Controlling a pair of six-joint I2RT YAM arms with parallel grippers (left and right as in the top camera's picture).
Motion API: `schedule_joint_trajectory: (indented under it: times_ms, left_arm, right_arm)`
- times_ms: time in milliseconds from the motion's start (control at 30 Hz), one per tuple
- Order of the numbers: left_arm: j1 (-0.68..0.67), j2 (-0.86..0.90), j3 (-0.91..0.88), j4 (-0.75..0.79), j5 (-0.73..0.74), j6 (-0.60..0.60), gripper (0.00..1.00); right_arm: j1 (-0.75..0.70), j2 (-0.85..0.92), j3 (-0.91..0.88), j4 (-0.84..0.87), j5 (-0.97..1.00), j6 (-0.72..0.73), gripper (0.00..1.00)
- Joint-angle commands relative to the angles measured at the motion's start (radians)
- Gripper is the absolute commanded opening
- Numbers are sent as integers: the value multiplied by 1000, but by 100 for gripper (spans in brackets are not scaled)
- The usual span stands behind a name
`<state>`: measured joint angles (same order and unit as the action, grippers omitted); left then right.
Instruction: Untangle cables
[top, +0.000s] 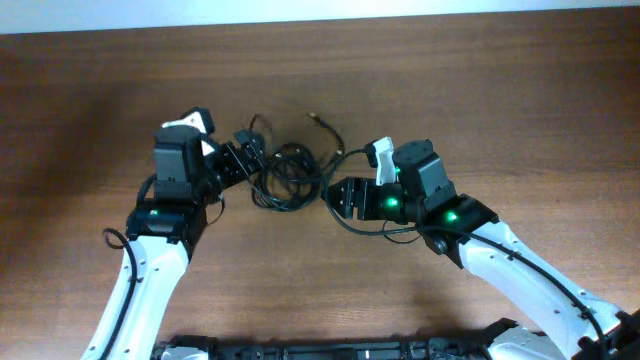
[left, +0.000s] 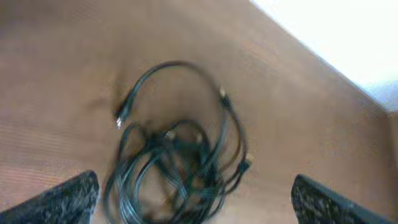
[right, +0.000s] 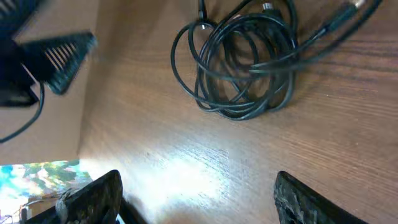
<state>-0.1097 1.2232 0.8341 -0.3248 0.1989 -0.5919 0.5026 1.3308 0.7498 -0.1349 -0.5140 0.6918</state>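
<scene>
Wide apart and holding nothing, my left pincer (top: 248, 156) and right pincer (top: 338, 195) flank the cables (top: 290, 172), bundled in loops on the wooden table (top: 480, 100).

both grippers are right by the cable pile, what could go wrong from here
1. The cables lie in tightly overlapping loops, so either open gripper could pinch several strands at once, and pulling might tighten the knot.
2. The left gripper and right gripper flank the bundle closely; if both reach in together, they might collide.
</scene>
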Motion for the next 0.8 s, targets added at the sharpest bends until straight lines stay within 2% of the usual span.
schedule_joint_trajectory:
  times_ms: [0, 33, 133, 167, 233, 267, 300, 333, 367, 400, 433, 600, 700, 767]
  left_arm:
    - [-2, 15, 8, -101, -17, -3, 92]
    - [-16, 35, 8, -102, -8, -3, 79]
    - [-92, 157, 8, -20, 5, -6, 75]
    - [-114, 214, 8, 11, 62, -76, 71]
    - [-124, 303, 8, 106, 135, -125, 61]
    - [-124, 349, 8, 132, 134, -138, 54]
    - [-124, 407, 8, 149, 135, -178, 40]
    - [-123, 449, 8, 156, 138, -182, 33]
    - [-124, 467, 8, 156, 138, -182, 33]
    - [-123, 477, 8, 161, 138, -182, 21]
    - [-123, 476, 8, 180, 138, -182, 0]
    - [-122, 445, 9, 190, 236, -130, 0]
    - [-121, 283, 9, 190, 235, 31, 0]
    - [-121, 146, 9, 190, 224, 88, 0]
  right_arm:
    - [1, 1, 6, 3, 26, -14, 75]
    - [1, 1, 6, 3, 29, -14, 75]
    - [1, 1, 6, -36, 29, -14, 75]
    - [1, 1, 6, -60, 31, -14, 75]
    - [1, 1, 6, -91, 33, -14, 75]
    - [1, 1, 6, -97, 33, -14, 75]
    - [1, 1, 6, -97, 33, -14, 75]
    - [1, 1, 6, -97, 33, -14, 75]
    - [1, 1, 6, -98, 33, -14, 75]
    - [1, 1, 6, -98, 32, -14, 75]
    - [1, 1, 6, -102, 32, -14, 75]
    - [1, 1, 6, -124, 32, -14, 75]
    - [1, 1, 6, -123, 50, -14, 77]
    - [1, 1, 6, -121, 55, -14, 85]
